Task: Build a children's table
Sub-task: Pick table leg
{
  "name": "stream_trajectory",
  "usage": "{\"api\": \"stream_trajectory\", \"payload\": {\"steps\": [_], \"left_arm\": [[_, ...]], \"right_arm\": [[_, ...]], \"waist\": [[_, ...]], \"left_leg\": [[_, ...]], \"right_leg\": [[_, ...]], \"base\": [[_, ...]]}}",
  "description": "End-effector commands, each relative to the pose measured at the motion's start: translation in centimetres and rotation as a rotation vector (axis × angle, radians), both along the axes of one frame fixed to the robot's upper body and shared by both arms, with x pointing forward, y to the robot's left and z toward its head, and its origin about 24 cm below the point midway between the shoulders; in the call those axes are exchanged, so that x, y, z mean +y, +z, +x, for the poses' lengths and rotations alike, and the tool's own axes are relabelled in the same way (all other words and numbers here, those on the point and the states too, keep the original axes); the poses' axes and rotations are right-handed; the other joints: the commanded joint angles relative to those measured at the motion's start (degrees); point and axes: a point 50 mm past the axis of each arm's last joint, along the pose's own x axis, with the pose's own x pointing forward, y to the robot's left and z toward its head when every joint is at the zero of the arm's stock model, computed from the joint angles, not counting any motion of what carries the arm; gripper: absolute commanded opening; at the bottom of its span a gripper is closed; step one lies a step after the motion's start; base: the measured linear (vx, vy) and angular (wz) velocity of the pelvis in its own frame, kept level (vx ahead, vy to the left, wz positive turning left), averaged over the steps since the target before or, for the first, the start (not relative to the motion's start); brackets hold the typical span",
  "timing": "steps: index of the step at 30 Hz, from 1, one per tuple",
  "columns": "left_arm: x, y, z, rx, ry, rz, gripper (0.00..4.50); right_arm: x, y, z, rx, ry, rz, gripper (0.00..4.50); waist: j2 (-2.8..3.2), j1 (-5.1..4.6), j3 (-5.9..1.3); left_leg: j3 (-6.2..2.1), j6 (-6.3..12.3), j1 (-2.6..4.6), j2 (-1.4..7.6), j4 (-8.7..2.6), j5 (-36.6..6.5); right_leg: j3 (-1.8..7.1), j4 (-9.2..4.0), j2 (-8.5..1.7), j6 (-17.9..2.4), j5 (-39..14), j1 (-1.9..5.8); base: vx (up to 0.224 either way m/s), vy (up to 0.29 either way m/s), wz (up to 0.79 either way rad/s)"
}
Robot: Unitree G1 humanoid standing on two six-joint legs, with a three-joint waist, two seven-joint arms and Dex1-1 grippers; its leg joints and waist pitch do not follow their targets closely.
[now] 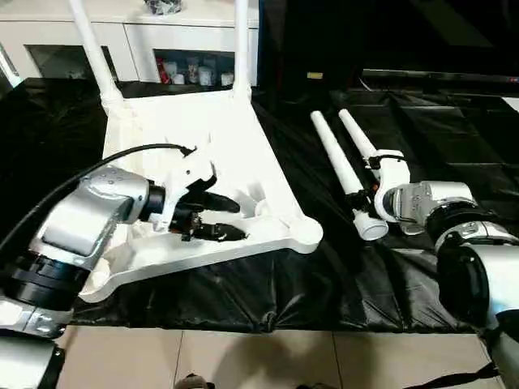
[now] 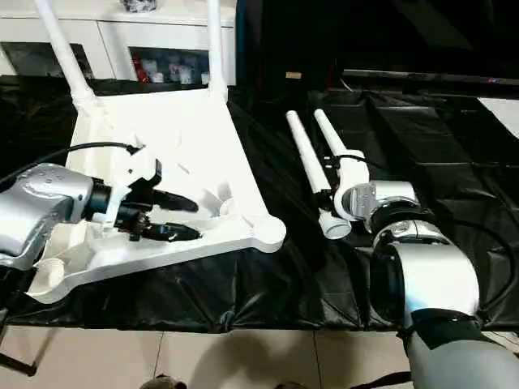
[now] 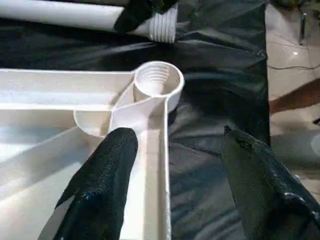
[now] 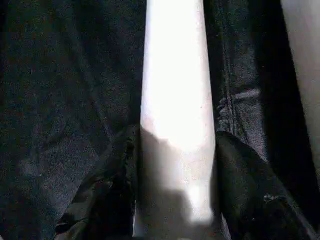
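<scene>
The white tabletop [image 1: 227, 146] lies underside up on a black sheet. Two white legs [image 1: 96, 49] [image 1: 241, 40] stand in its far corner sockets. My left gripper [image 1: 238, 220] is open over the near rim, one finger [image 3: 107, 170] inside the ribbed frame and the other outside it. Just ahead of it is the empty threaded corner socket [image 3: 157, 80]. Two loose legs [image 1: 334, 158] [image 1: 357, 134] lie side by side to the right. My right gripper [image 4: 177, 132] is shut on the leg nearer the tabletop, close to its threaded end [image 1: 371, 228].
The black sheet [image 1: 324, 275] covers the work surface, and its front edge meets a tiled floor [image 1: 243, 356]. A white cabinet with glass doors [image 1: 73, 40] stands behind the tabletop. Dark furniture [image 1: 438, 49] fills the back right.
</scene>
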Motion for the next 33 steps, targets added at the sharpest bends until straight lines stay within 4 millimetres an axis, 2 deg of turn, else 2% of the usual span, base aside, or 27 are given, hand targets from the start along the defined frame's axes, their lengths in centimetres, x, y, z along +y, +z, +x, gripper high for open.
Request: {"api": "stream_trajectory", "payload": {"steps": [1, 2, 4, 5, 6, 7, 8, 10, 12, 13, 14, 15, 16, 17, 19, 20, 21, 22, 23, 24, 25, 26, 27, 28, 29, 30, 33], "left_arm": [[0.0, 0.6, 0.4, -0.049, 0.023, 0.005, 3.04], [-0.1, 0.8, 1.5, -0.141, 0.138, -0.033, 3.04], [-0.4, 0.9, 2.3, -0.179, 0.266, -0.093, 3.04], [-0.5, 0.8, 2.6, -0.181, 0.299, -0.109, 3.04], [-0.5, 0.8, 2.6, -0.181, 0.299, -0.109, 3.04], [-0.7, 0.8, 2.8, -0.2, 0.33, -0.125, 3.04], [-1.0, 0.9, 3.0, -0.21, 0.364, -0.154, 3.04], [-1.5, 1.0, 3.5, -0.242, 0.434, -0.204, 3.04], [-1.9, 1.1, 4.2, -0.251, 0.522, -0.256, 3.04], [-2.0, 1.2, 4.5, -0.237, 0.546, -0.284, 3.04], [-2.3, 1.2, 4.8, -0.213, 0.564, -0.317, 3.04], [-2.9, 1.0, 5.1, -0.154, 0.585, -0.37, 3.04], [-3.2, 1.0, 5.3, -0.137, 0.598, -0.398, 3.04], [-3.5, 1.1, 5.4, -0.113, 0.608, -0.431, 3.04], [-4.0, 1.2, 5.5, -0.076, 0.604, -0.474, 3.04], [-4.8, 1.5, 5.5, -0.014, 0.587, -0.555, 3.04], [-5.2, 1.7, 5.5, 0.015, 0.573, -0.596, 3.04], [-5.2, 1.7, 5.5, 0.018, 0.572, -0.602, 3.04], [-5.9, 2.1, 5.5, 0.066, 0.558, -0.664, 3.22], [-6.2, 2.3, 5.4, 0.095, 0.545, -0.699, 3.32], [-6.7, 2.7, 5.3, 0.134, 0.526, -0.749, 3.32], [-6.7, 2.7, 5.3, 0.134, 0.526, -0.749, 3.43], [-7.1, 3.0, 5.2, 0.166, 0.5, -0.786, 3.52], [-7.1, 3.0, 5.2, 0.166, 0.5, -0.786, 3.52], [-8.0, 3.6, 4.9, 0.229, 0.452, -0.846, 3.52], [-8.4, 3.8, 4.7, 0.253, 0.43, -0.864, 3.64], [-9.1, 4.2, 4.3, 0.301, 0.392, -0.908, 3.93]], "right_arm": [[-0.4, -0.2, -0.2, 0.001, -0.026, 0.009, 1.91], [-0.4, 0.1, 0.1, -0.039, -0.036, 0.025, 1.89], [-0.3, 0.5, 0.4, -0.075, -0.043, 0.061, 1.89], [-0.3, 0.7, 0.5, -0.082, -0.042, 0.069, 1.89], [-0.3, 0.7, 0.5, -0.082, -0.042, 0.069, 1.89], [-0.2, 1.0, 0.7, -0.111, -0.047, 0.087, 1.88], [-0.3, 1.3, 0.9, -0.138, -0.053, 0.106, 1.88], [-0.4, 1.9, 1.3, -0.201, -0.074, 0.14, 1.88], [-0.5, 2.8, 1.7, -0.31, -0.078, 0.207, 1.88], [-0.3, 3.2, 1.9, -0.357, -0.062, 0.247, 1.88], [-0.2, 3.6, 2.0, -0.396, -0.041, 0.29, 1.88], [0.3, 4.3, 2.1, -0.476, 0.028, 0.374, 1.88], [0.6, 4.5, 2.0, -0.497, 0.058, 0.419, 1.88], [1.0, 4.7, 1.9, -0.529, 0.104, 0.475, 1.88], [1.4, 4.9, 1.6, -0.563, 0.155, 0.538, 1.88], [2.0, 5.2, 1.0, -0.608, 0.241, 0.643, 1.88], [2.4, 5.4, 0.5, -0.628, 0.295, 0.69, 1.88], [2.4, 5.4, 0.5, -0.63, 0.302, 0.696, 1.88], [3.1, 5.7, -0.5, -0.656, 0.388, 0.761, 1.88], [3.4, 5.8, -1.1, -0.661, 0.435, 0.789, 1.88], [4.0, 6.0, -2.0, -0.669, 0.504, 0.826, 1.88], [4.0, 6.0, -2.0, -0.669, 0.504, 0.826, 1.88], [4.3, 6.0, -2.7, -0.67, 0.55, 0.844, 1.88], [4.3, 6.0, -2.7, -0.67, 0.55, 0.844, 1.88], [4.8, 6.0, -3.8, -0.674, 0.624, 0.876, 1.88], [5.1, 5.9, -4.3, -0.671, 0.648, 0.885, 1.87], [5.5, 5.7, -5.0, -0.657, 0.681, 0.885, 1.87]], "waist": [[-0.02, -0.1, -4.25], [0.13, -0.11, -4.25], [0.16, -0.32, -4.41], [0.33, -0.37, -4.53], [0.23, -0.28, -4.54], [0.53, -0.17, -4.64], [0.3, -0.34, -4.6], [1.24, -0.38, -4.78], [0.93, -0.48, -4.83], [1.26, -0.33, -5.06], [1.0, -0.35, -5.11], [1.14, -0.25, -5.2], [1.01, -0.24, -5.27], [0.87, -0.15, -5.41], [0.95, 0.03, -5.49], [0.96, 0.17, -5.4], [0.97, 0.26, -5.47], [0.86, 0.23, -5.35], [1.05, 0.43, -5.26], [1.04, 0.52, -5.45], [1.34, 0.6, -5.26], [1.28, 0.75, -5.17], [1.27, 0.56, -5.19], [1.18, 0.67, -5.14], [1.49, 0.55, -4.94], [1.37, 0.74, -4.93], [1.13, 0.5, -4.86]], "left_leg": [[-0.23, -3.32, 0.71, 0.65, -3.75, -15.86], [-0.24, -3.29, 0.67, 0.64, -3.75, -15.93], [-0.19, -3.41, 0.69, 0.57, -3.58, -15.77], [-0.24, -2.99, 0.66, 0.47, -3.53, -15.3], [-0.27, -2.76, 0.59, 0.46, -3.54, -14.91], [-0.26, -2.47, 0.66, 0.53, -3.5, -14.63], [-0.19, -2.28, 0.5, 0.48, -3.46, -14.4], [-0.24, -2.08, 0.56, 0.43, -3.23, -13.68], [-0.06, -1.05, 0.46, 0.26, -3.06, -14.41], [-0.23, -0.35, 0.36, 0.29, -3.0, -13.32], [-0.05, 0.7, 0.17, 0.25, -2.8, -12.01], [-0.13, 1.16, 0.05, 0.23, -2.74, -11.2], [0.08, 1.97, -0.06, 0.12, -2.61, -10.54], [0.05, 4.41, -0.44, 0.21, -2.31, -7.61], [-0.04, 5.96, -0.39, 0.38, -2.16, -6.93], [0.14, 6.74, -0.27, 0.25, -2.08, -7.09], [-0.04, 6.92, -0.34, 0.45, -2.07, -6.93], [-0.03, 7.23, -0.4, 0.35, -2.2, -6.88], [-0.05, 7.17, -0.21, 0.39, -2.3, -7.46], [-0.21, 6.9, -0.07, 0.64, -2.28, -7.51], [-0.17, 6.71, 0.11, 0.56, -2.42, -8.22], [-0.2, 6.4, 0.21, 0.69, -2.5, -9.15], [-0.38, 5.43, -0.08, 0.67, -2.65, -9.79], [-0.28, 5.04, 0.08, 0.62, -2.71, -10.18], [-0.3, 4.1, 0.01, 0.55, -2.72, -11.07], [-0.27, 3.67, 0.22, 0.64, -2.72, -11.66], [-0.32, 3.11, -0.15, 0.38, -2.84, -11.84]], "right_leg": [[1.85, -3.54, -2.04, -11.21, -17.85, 2.68], [1.86, -3.5, -2.0, -11.17, -17.67, 2.67], [1.95, -3.6, -2.03, -11.01, -16.42, 2.85], [1.84, -3.6, -1.89, -11.12, -15.54, 2.95], [1.78, -3.55, -1.92, -11.26, -15.34, 2.98], [1.76, -3.42, -1.92, -11.63, -14.68, 2.9], [1.76, -3.46, -1.83, -11.77, -14.11, 2.96], [1.74, -3.24, -1.76, -12.69, -11.32, 3.06], [1.67, -3.47, -1.72, -13.27, -10.39, 3.18], [1.59, -3.18, -1.77, -13.61, -9.52, 3.35], [1.59, -3.13, -1.63, -14.24, -7.29, 3.43], [1.52, -2.89, -1.57, -14.58, -6.19, 3.52], [1.51, -2.88, -1.38, -14.85, -4.86, 3.64], [1.42, -2.42, -1.32, -16.17, -0.57, 3.77], [1.28, -2.34, -1.6, -17.25, -0.17, 3.71], [1.33, -2.61, -1.49, -17.31, -0.24, 3.8], [1.34, -2.44, -1.75, -17.62, -0.22, 3.82], [1.27, -2.61, -1.52, -17.51, -0.45, 3.89], [1.2, -3.0, -1.48, -17.1, -2.03, 3.85], [1.2, -2.79, -1.71, -17.23, -2.2, 3.81], [1.17, -3.22, -1.49, -16.7, -3.64, 3.68], [1.17, -3.42, -1.63, -16.44, -4.88, 3.59], [1.02, -3.46, -1.73, -15.86, -7.35, 3.69], [1.0, -3.77, -1.74, -15.32, -8.58, 3.69], [1.04, -3.9, -1.74, -14.83, -10.86, 3.52], [1.13, -4.15, -1.87, -13.9, -12.28, 3.51], [1.0, -4.63, -1.81, -12.3, -15.18, 3.43]], "base": [[0.0, 0.0, 0.0], [0.0, 0.0, 0.0], [0.0, 0.0, 0.0], [0.0, 0.0, 0.0], [0.0, 0.0, 0.0], [0.0, 0.0, 0.0], [0.0, 0.0, 0.0], [0.0, 0.0, 0.0], [0.0, 0.0, 0.0], [0.0, 0.0, 0.0], [0.0, 0.0, 0.0], [0.0, 0.0, 0.0], [0.0, 0.0, 0.0], [0.0, 0.0, 0.0], [0.0, 0.0, 0.0], [0.0, 0.0, 0.0], [0.0, 0.0, 0.0], [0.0, 0.0, 0.0], [0.0, 0.0, 0.0], [0.0, 0.0, 0.0], [0.0, 0.0, 0.0], [0.0, 0.0, 0.0], [0.0, 0.0, 0.0], [0.0, 0.0, 0.0], [0.0, 0.0, 0.0], [0.0, 0.0, 0.0], [0.0, 0.0, 0.0]]}}
